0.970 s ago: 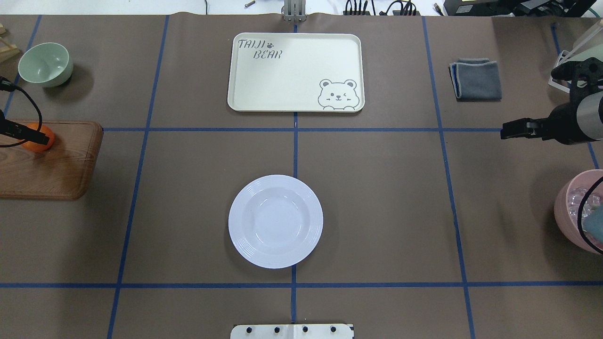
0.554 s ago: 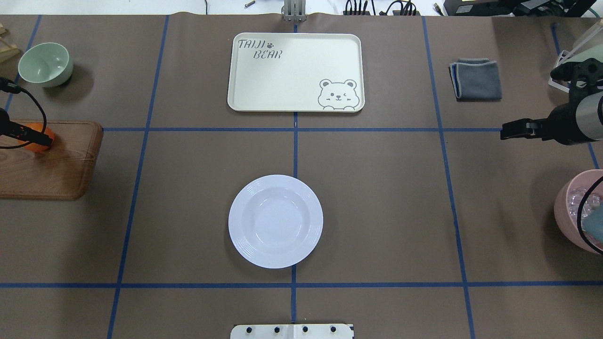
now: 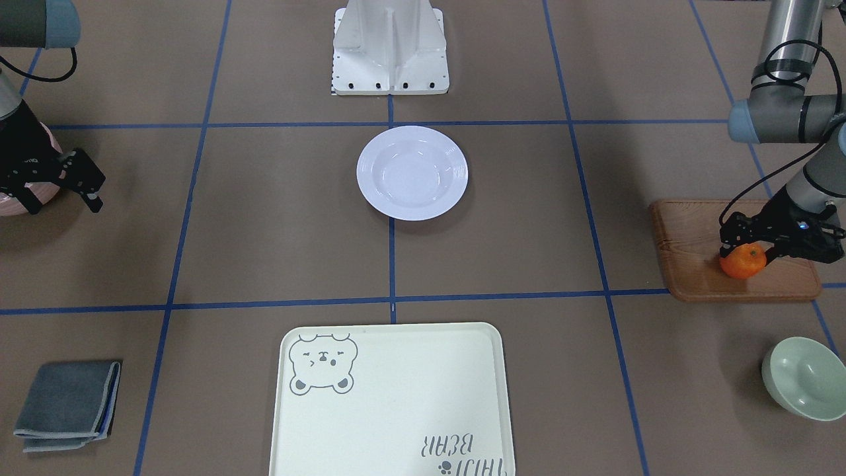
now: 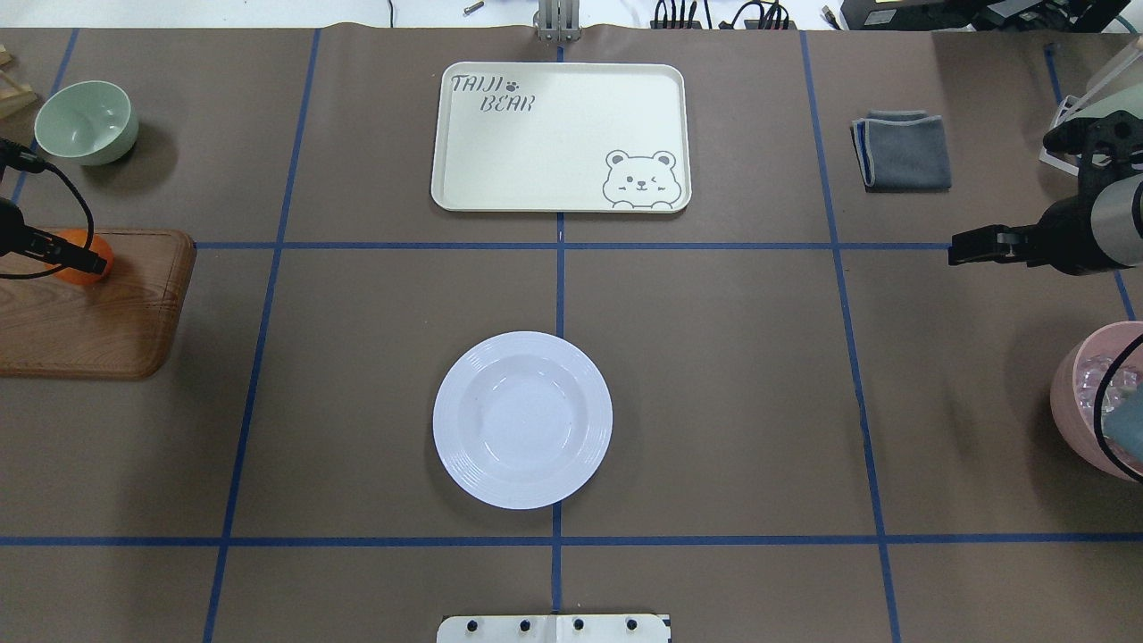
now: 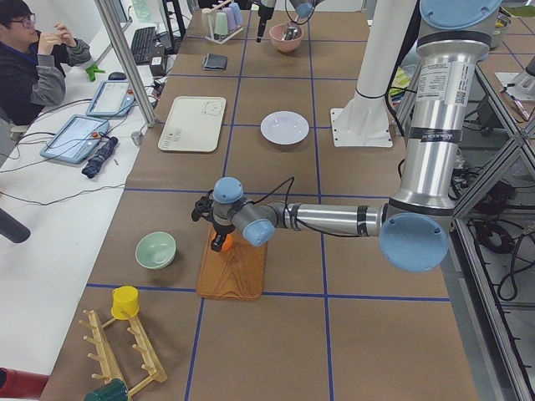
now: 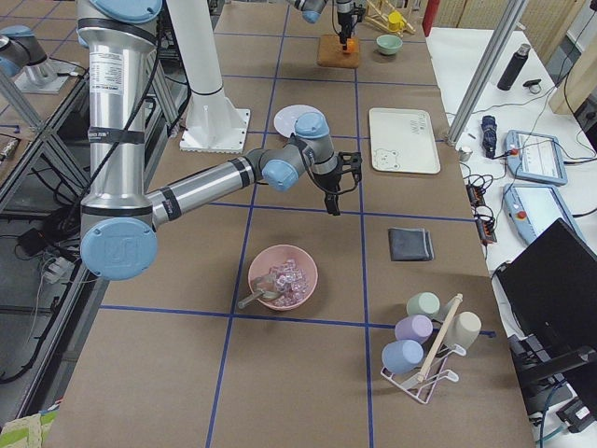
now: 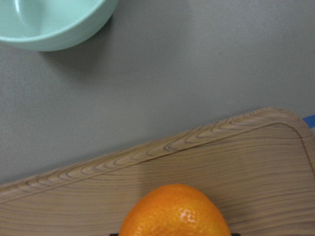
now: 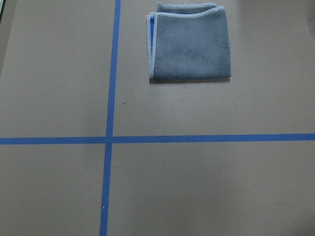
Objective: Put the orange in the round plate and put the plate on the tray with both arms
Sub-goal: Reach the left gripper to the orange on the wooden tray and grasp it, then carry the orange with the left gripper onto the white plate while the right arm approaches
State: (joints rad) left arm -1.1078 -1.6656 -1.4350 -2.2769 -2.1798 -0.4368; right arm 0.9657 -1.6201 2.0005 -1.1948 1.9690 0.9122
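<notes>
Brown paper covers bench point(image 4: 714, 357), blue tape grid on top. Person point(image 5: 33, 67) seated at side desk w/ tablets; a mug rack point(image 6: 429, 350) at R end.

- Tray point(image 4: 554, 143): far edge, centre, empty. Long axis runs L-R across bench, lettering upright from robot side, bear in near-R corner.
- Wooden board point(image 4: 89, 330): L end.
- Round plate point(image 4: 444, 420): centre, near robot base, right way up, empty, well apart from tray.
- Pink bowl point(image 6: 308, 271): R end, holds clear ice-like cubes + a spoon.
- Green bowl point(image 4: 125, 138): far L, upright, empty.
- Grey cloth point(image 4: 904, 152): folded, far R.
- Orange point(image 3: 743, 261): near board's far edge, on green-bowl side. Round, so no long axis; stem spot visible.

L gripper point(image 3: 747, 253): fingers clamped on orange, one each side. Can't tell if it's clear of the board.
R gripper point(image 3: 64, 206): fingers spread, empty, above bench beside pink bowl.
</notes>
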